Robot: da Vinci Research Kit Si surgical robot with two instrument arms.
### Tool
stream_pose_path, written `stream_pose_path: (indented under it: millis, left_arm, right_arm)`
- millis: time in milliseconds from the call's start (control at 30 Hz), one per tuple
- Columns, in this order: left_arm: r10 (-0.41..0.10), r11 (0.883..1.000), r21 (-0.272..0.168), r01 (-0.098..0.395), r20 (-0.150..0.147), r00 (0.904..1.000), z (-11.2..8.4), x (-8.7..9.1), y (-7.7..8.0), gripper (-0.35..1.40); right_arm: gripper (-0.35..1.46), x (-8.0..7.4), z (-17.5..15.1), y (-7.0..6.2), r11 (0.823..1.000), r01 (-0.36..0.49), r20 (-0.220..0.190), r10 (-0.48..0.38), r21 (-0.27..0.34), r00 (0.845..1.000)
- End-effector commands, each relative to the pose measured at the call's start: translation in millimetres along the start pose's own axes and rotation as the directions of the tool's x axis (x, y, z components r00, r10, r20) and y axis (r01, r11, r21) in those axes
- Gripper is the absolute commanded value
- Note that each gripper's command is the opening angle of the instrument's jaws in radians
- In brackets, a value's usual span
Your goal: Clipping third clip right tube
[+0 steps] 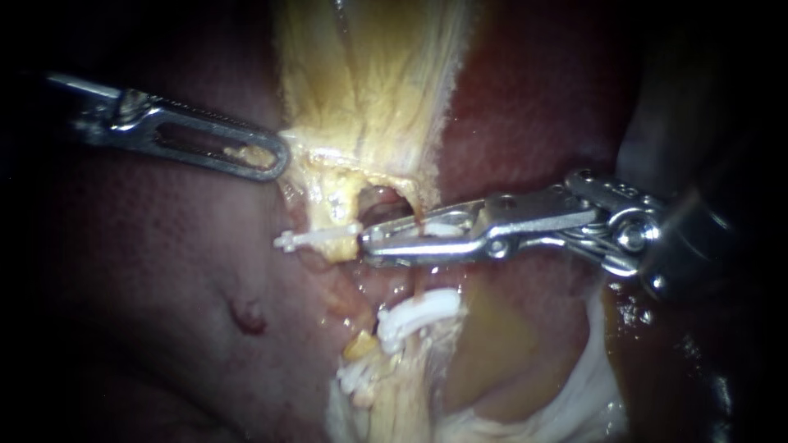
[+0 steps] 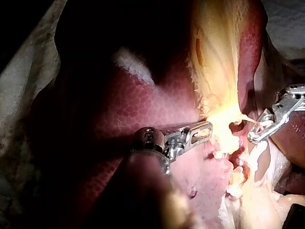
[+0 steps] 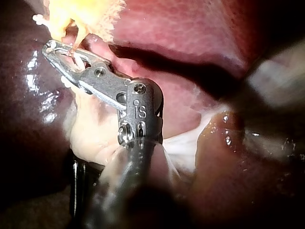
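Note:
My right instrument [image 1: 386,239] comes in from the right, its jaws nearly together with white clip material [image 1: 443,229] between them. A thin reddish tube [image 1: 418,279] runs down through the jaws, right of a hole in the tissue. In line with the jaw tips, a white clip [image 1: 316,238] lies across a yellowish strand [image 1: 336,209]; I cannot tell whether it is the same clip. My left instrument [image 1: 275,157] holds the edge of the yellow gallbladder [image 1: 369,90], its jaws together. The right wrist view shows the right jaws [image 3: 52,48] at the yellow tissue.
Two more white clips sit lower down, one [image 1: 419,312] on the thin tube and one [image 1: 357,379] below it. Dark red liver [image 1: 164,279] spreads to the left with a small red spot [image 1: 246,316]. Pale membrane [image 1: 591,385] lies at the lower right.

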Motion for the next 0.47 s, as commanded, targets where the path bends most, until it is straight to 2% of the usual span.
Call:
stream_pose_path:
  millis: [33,467]
  left_arm:
    - [0.000,1.000,0.000,0.000,0.000,1.0000,0.0,0.0,0.0,-0.35]
    - [0.000,1.000,0.000,0.000,0.000,1.0000,0.0,0.0,0.1,-0.35]
  right_arm:
    - [-0.35,-0.1,0.1,0.0,1.000,-0.003,0.012,0.003,-0.006,1.000]
    - [-0.35,-0.5,0.2,0.4,1.000,-0.002,0.026,0.002,-0.007,1.000]
